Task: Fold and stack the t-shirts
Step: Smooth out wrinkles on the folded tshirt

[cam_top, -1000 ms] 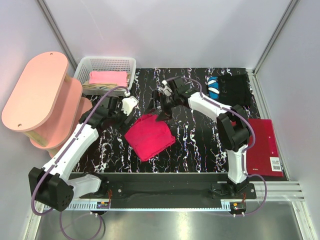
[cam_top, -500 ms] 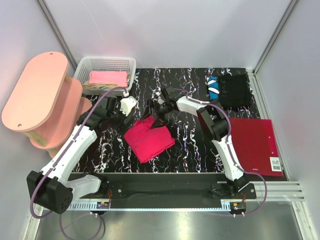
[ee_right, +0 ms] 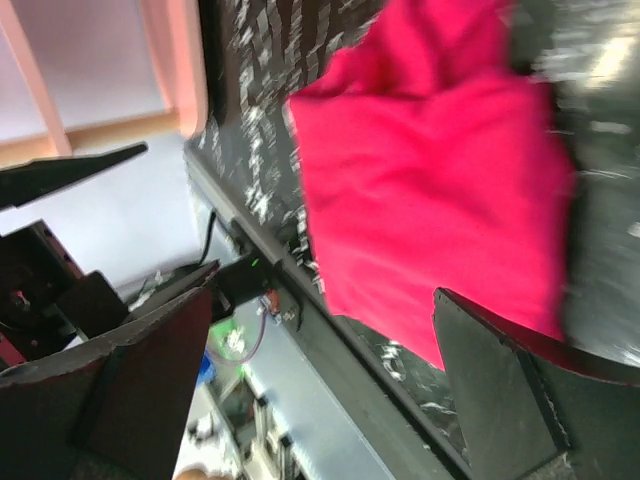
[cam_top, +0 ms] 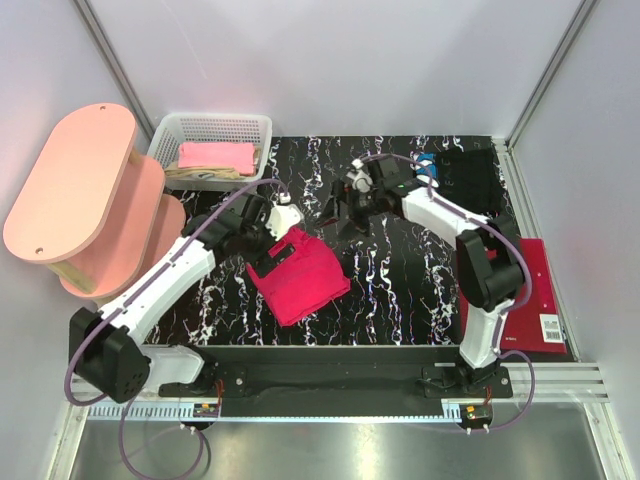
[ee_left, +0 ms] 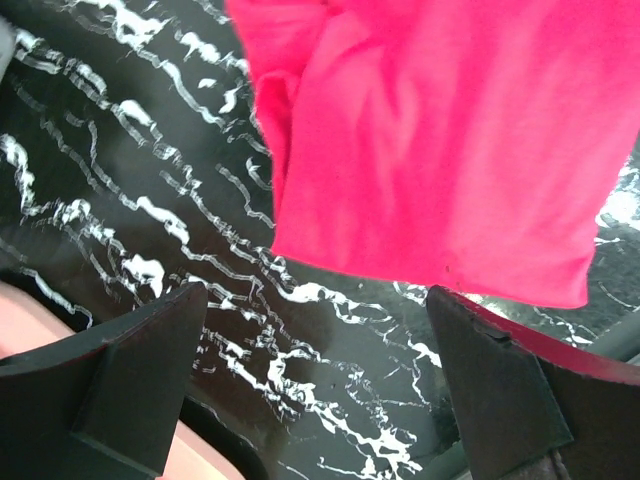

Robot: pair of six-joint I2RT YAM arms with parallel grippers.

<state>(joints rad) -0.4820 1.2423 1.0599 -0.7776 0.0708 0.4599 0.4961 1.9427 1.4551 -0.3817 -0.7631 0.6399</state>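
Two claws stand spread apart, gripping nothing. Just ahead of the left claw (ee_left: 318, 291) and its tips, the red tee (cam_top: 300, 275) lies on the desk (cam_top: 400, 290); the right claw (ee_right: 325, 300) hangs above the desk, the tee ahead of it, not touching.

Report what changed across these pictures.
The right pincer moved rightward from the far edge of the crimson t-shirt; it is open, clear of the cloth. The left pincer swung right to the shirt's far-left corner, open, gripping nothing. The shirt lies where it was, its far edge reshaped. The black t-shirt, the pink t-shirt in the basket and the dark-red board stayed put.
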